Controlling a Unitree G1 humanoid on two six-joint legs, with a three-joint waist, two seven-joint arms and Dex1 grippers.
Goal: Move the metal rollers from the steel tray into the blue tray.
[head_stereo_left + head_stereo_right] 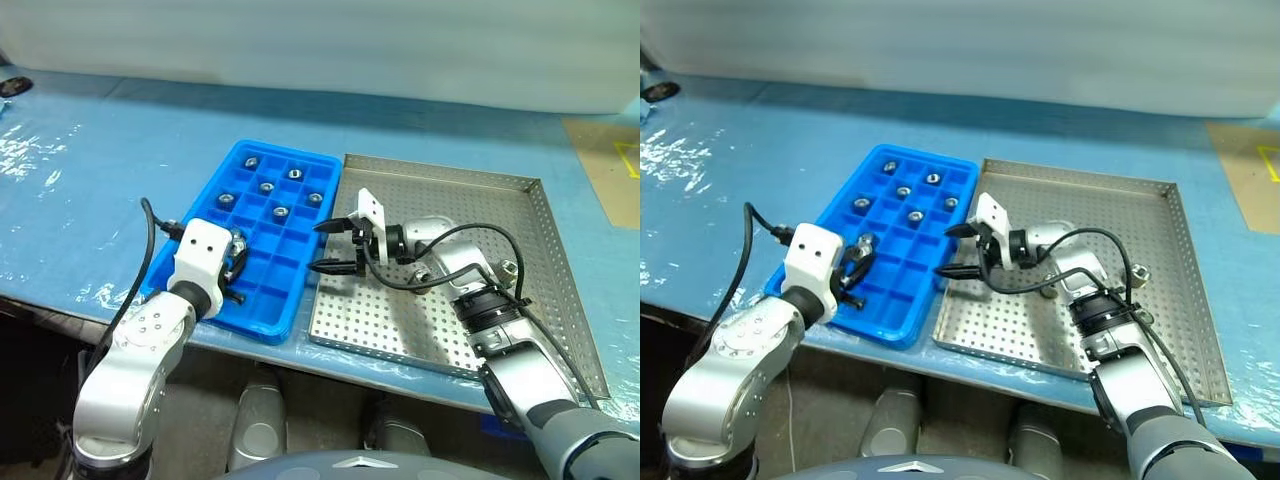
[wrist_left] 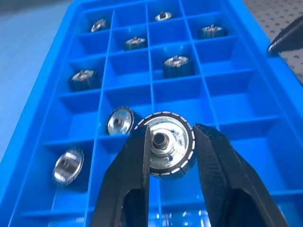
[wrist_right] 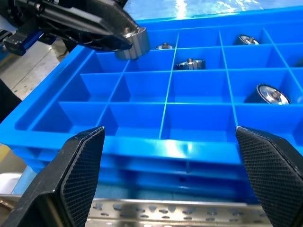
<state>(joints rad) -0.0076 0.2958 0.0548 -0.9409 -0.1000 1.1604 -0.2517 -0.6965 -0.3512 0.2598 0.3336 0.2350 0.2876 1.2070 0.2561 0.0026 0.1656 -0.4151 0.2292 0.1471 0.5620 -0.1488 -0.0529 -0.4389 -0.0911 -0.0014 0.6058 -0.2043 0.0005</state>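
Note:
The blue tray (image 1: 262, 322) lies left of the steel tray (image 1: 500, 210), their long sides close together. Several metal rollers (image 1: 266, 187) sit in its far compartments, one to a compartment. My left gripper (image 2: 168, 137) is shut on one roller (image 2: 176, 152), holding it just above the near-left compartments of the blue tray. The right wrist view shows the same held roller (image 3: 133, 41). My right gripper (image 1: 320, 247) is open and holds nothing. It hovers over the steel tray's left rim with its fingers pointing at the blue tray. One small roller (image 1: 509, 268) lies at the right of the steel tray.
Both trays rest on a table under blue plastic sheeting (image 1: 90, 170), near its front edge. A black cable (image 1: 470, 232) loops over my right forearm above the steel tray. A tan board (image 1: 610, 160) lies at the far right.

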